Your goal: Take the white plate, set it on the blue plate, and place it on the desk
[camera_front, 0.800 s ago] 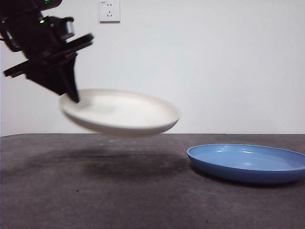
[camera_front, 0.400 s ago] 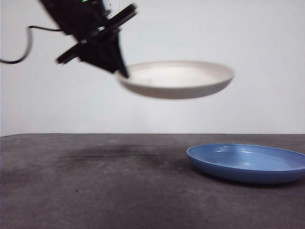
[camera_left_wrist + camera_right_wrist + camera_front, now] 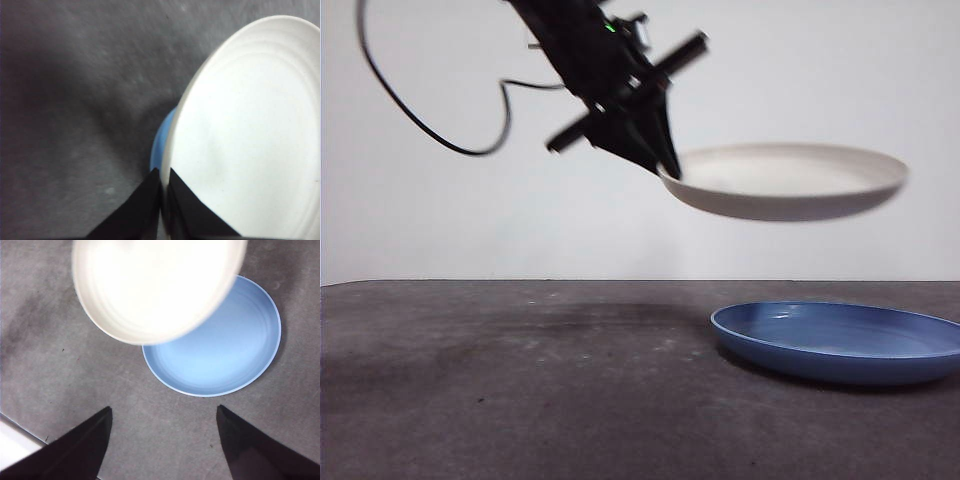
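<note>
Carried by left gripper [image 3: 668, 170], white plate [image 3: 785, 180] now overhangs blue plate [image 3: 840, 342].

White plate [image 3: 155, 287] overlapping blue plate [image 3: 225, 350]; right end effector [image 3: 162, 450] partly open.

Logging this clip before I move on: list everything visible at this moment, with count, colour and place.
white plate: one, cream, held in the air by its rim, partly above the blue plate
blue plate: one, glossy blue, flat on the desk
desk: one, dark grey-brown, mottled
wall socket: one, white, on the wall, mostly hidden by the arm
cable: one, black, looping from the arm
left gripper: black, shut on the white plate's rim
right gripper: black, open, above the desk near the blue plate
</note>
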Controlling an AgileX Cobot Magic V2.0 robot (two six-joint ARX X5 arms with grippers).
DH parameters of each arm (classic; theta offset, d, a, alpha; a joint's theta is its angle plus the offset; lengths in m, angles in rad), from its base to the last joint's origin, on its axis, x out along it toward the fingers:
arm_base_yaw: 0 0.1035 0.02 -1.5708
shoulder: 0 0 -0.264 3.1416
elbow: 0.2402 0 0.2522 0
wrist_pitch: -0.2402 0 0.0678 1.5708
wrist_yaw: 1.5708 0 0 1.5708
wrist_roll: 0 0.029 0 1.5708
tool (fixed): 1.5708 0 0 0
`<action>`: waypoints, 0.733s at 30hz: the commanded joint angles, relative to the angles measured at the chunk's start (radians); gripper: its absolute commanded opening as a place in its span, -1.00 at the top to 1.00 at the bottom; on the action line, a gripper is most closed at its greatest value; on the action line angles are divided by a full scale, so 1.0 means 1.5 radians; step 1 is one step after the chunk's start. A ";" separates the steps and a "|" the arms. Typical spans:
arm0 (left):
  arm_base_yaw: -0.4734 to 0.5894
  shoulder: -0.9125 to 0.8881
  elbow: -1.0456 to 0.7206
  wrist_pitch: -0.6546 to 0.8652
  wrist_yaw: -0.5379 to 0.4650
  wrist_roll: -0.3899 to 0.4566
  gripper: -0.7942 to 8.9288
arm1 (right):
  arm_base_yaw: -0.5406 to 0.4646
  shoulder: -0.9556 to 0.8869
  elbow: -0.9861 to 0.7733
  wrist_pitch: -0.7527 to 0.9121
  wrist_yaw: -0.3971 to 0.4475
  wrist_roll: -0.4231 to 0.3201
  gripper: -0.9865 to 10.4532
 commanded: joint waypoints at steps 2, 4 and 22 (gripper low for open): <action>-0.024 0.064 0.046 -0.005 0.004 -0.006 0.82 | 0.002 0.004 0.013 0.005 0.000 0.008 0.24; -0.031 0.090 0.055 -0.007 0.004 -0.006 0.82 | 0.002 0.004 0.013 0.005 0.000 0.008 0.24; -0.052 0.206 0.069 -0.004 -0.002 -0.013 0.82 | 0.002 0.004 0.013 0.005 0.000 0.007 0.24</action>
